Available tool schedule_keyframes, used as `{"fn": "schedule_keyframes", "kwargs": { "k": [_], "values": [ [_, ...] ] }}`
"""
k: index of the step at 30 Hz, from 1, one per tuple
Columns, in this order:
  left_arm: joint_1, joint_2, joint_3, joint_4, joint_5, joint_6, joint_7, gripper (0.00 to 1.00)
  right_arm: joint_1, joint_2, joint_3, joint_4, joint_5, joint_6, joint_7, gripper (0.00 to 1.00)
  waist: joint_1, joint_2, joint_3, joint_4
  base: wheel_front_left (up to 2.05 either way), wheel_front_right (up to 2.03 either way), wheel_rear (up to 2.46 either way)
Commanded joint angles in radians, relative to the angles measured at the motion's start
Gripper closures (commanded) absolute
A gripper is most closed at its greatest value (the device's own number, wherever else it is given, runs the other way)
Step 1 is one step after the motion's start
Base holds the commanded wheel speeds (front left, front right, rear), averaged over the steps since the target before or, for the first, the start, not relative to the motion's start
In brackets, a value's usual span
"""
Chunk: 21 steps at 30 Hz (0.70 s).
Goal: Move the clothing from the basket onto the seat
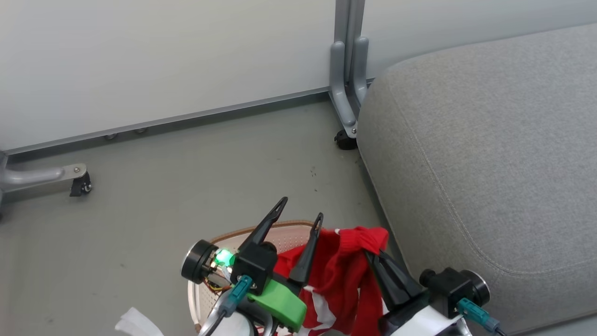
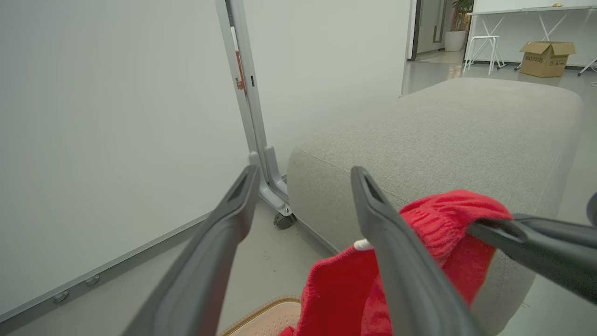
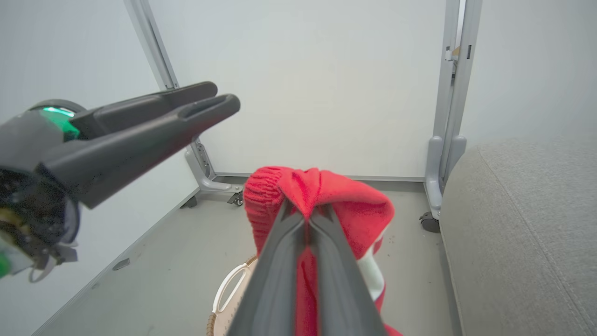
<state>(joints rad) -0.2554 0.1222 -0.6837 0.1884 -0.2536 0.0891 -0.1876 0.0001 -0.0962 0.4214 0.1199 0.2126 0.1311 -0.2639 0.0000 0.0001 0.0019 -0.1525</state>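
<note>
As clothing [image 1: 346, 270] hangs over basket [image 1: 290, 236], partition [image 1: 140, 60] behind

Basket [image 1: 293, 224] on floor [image 1: 186, 186], just left of seat [image 1: 489, 163]. Clothing [image 1: 347, 270] over basket, top at right end effector [image 1: 373, 255] tips. Left end effector [image 1: 301, 208] just left of clothing. Panel [image 1: 163, 60] behind all; panel foot [image 1: 347, 116] beside seat's far-left corner.

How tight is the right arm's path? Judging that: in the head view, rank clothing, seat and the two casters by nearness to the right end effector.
1. Clothing, pinched in the shut right end effector.
2. Seat, just to its right.
3. Caster at the seat's corner, ahead.
4. Caster at far left.
</note>
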Motion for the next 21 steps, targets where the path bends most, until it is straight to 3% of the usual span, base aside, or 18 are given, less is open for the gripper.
{"fn": "schedule_keyframes", "kwargs": {
  "k": [1, 9, 21],
  "values": [
    [0.020, 0.014, 0.008, 0.005, -0.009, 0.009, -0.011, 0.00, -0.013, 0.002, -0.007, -0.015, -0.009, 0.000, -0.001, 1.00, 0.0000, -0.0001, 0.021, -0.031, 0.00, 0.00, 0.00],
    [0.049, 0.061, 0.026, 0.011, 0.006, 0.029, -0.044, 0.00, -0.036, -0.005, -0.058, -0.109, -0.036, 0.000, -0.001, 1.00, 0.0000, -0.0001, 0.102, -0.147, 0.00, 0.00, 0.00],
    [0.012, 0.157, 0.019, -0.035, 0.037, -0.029, -0.055, 0.00, -0.045, 0.022, -0.156, -0.264, -0.060, 0.000, -0.001, 1.00, 0.0000, -0.0001, 0.253, -0.361, 0.00, 0.00, 0.00]
  ]
}}
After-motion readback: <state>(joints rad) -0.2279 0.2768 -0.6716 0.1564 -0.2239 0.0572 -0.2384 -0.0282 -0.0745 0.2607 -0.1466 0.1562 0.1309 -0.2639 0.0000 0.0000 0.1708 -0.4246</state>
